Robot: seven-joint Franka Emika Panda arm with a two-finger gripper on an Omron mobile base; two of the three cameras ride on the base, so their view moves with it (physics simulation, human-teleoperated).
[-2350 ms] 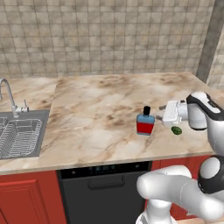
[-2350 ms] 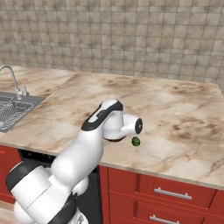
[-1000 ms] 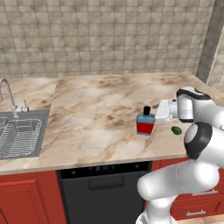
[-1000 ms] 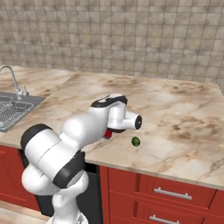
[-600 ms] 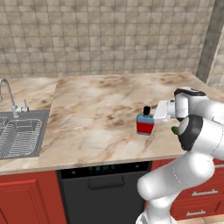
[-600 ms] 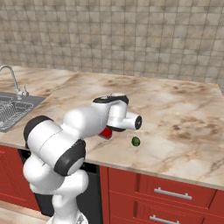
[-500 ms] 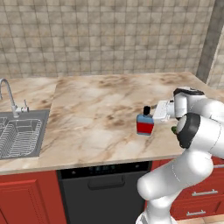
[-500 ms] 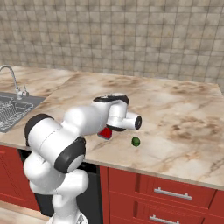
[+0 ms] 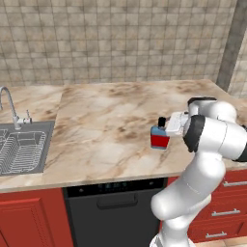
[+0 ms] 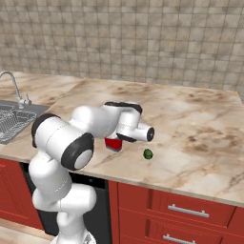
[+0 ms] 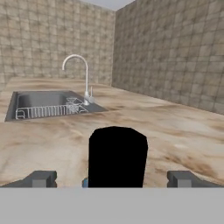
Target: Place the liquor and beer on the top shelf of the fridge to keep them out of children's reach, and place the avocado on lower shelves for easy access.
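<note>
The liquor (image 9: 159,138), a squat blue bottle with a red label and black cap, stands on the marble counter (image 9: 111,125) near its front edge. My gripper (image 9: 167,124) reaches it from the right at cap height. In the hand view the black cap (image 11: 117,156) sits between my two fingertips (image 11: 42,178), and the gripper (image 11: 111,178) is open, with a gap on each side. From the right base, my arm covers most of the liquor (image 10: 113,144). The avocado (image 10: 148,153) lies just right of it. The beer and the fridge with its shelves are out of view.
A steel sink (image 9: 21,149) with a wire rack and a curved faucet (image 9: 10,103) is at the counter's left end. A tiled wall (image 9: 120,43) backs the counter. Below are a black dishwasher (image 9: 113,212) and red drawers (image 10: 181,209).
My hand has slid left from beside the avocado to the liquor's cap, and the elbow has swung over. The jaws stayed open. Bottle and avocado have not moved.
</note>
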